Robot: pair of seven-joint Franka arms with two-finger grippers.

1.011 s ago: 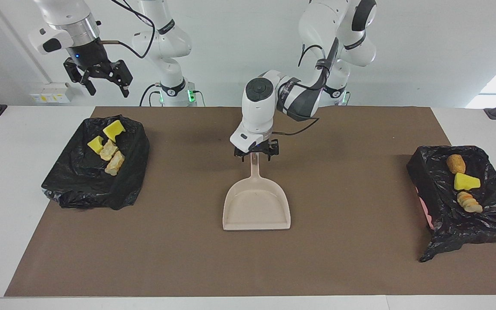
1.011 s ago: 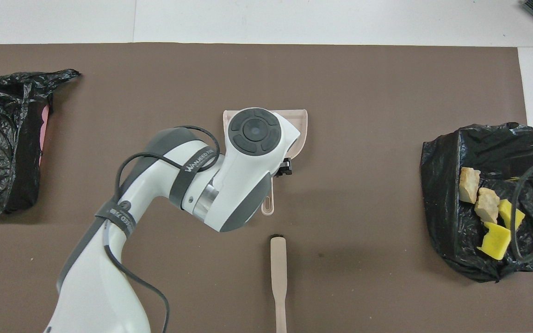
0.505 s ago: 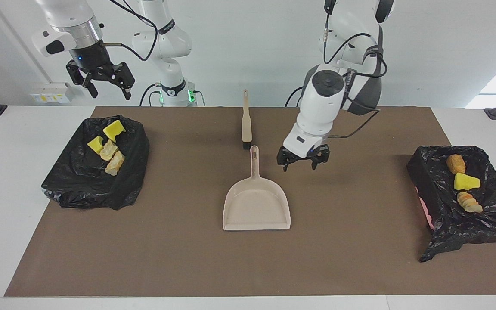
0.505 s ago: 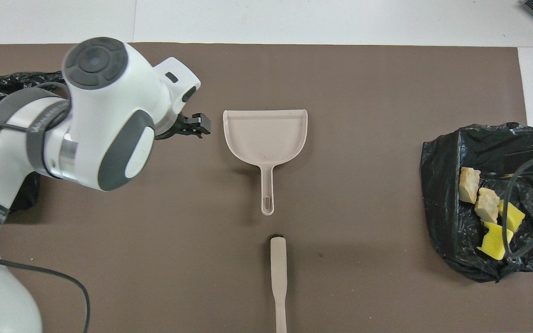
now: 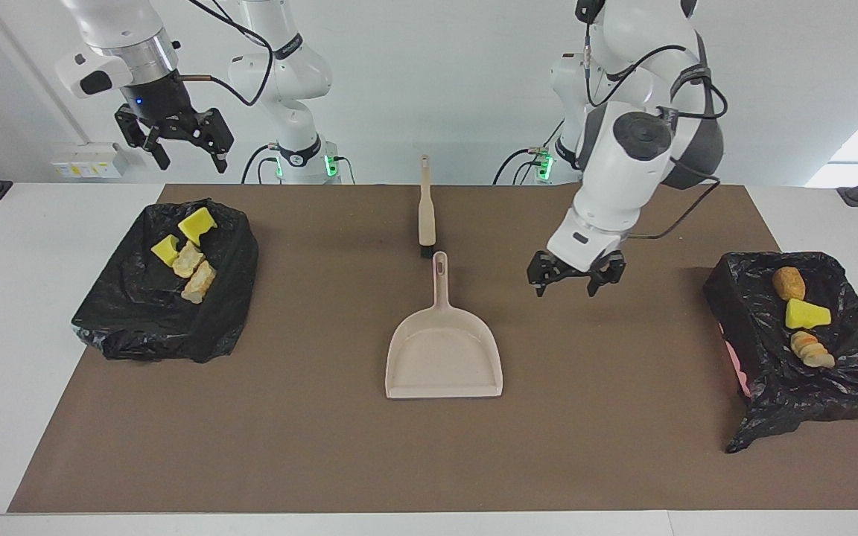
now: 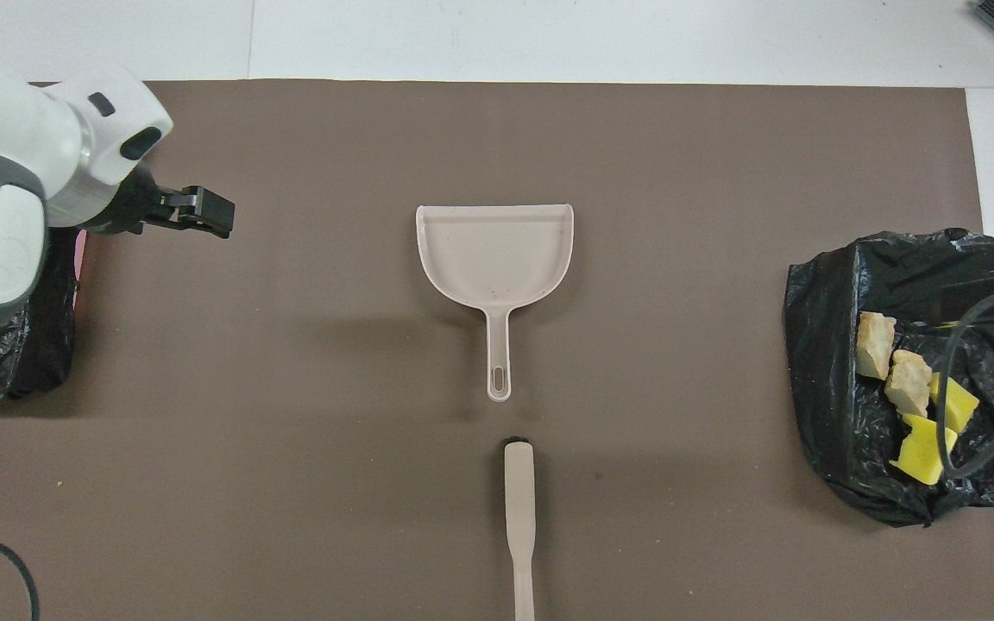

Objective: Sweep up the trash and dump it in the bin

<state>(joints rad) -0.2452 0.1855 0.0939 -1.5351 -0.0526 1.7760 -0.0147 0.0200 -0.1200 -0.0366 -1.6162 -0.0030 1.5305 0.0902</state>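
The trash lies in two black-lined bins. In the bin (image 5: 138,320) at the right arm's end are yellow sponge chunks (image 5: 196,223) and bread pieces (image 5: 198,281). The bin (image 5: 831,394) at the left arm's end holds a brown pastry (image 5: 789,283), a yellow sponge chunk (image 5: 806,314) and a bread piece (image 5: 811,350). My left gripper (image 5: 564,290) hangs open and empty over the mat between the dustpan (image 5: 444,353) and that bin. My right gripper (image 5: 185,158) waits open, raised by the other bin's robot-side edge.
The beige dustpan (image 6: 494,259) lies flat mid-mat, its handle toward the robots. The beige brush (image 6: 519,509) lies in line with it, nearer to the robots. A brown mat (image 5: 310,447) covers the white table. A cable (image 6: 980,388) crosses over the bin (image 6: 833,362) at the right arm's end.
My left gripper has left the dustpan's handle, risen and swung toward the left arm's end of the table. The dustpan stays put, and the brush has come into the facing view.
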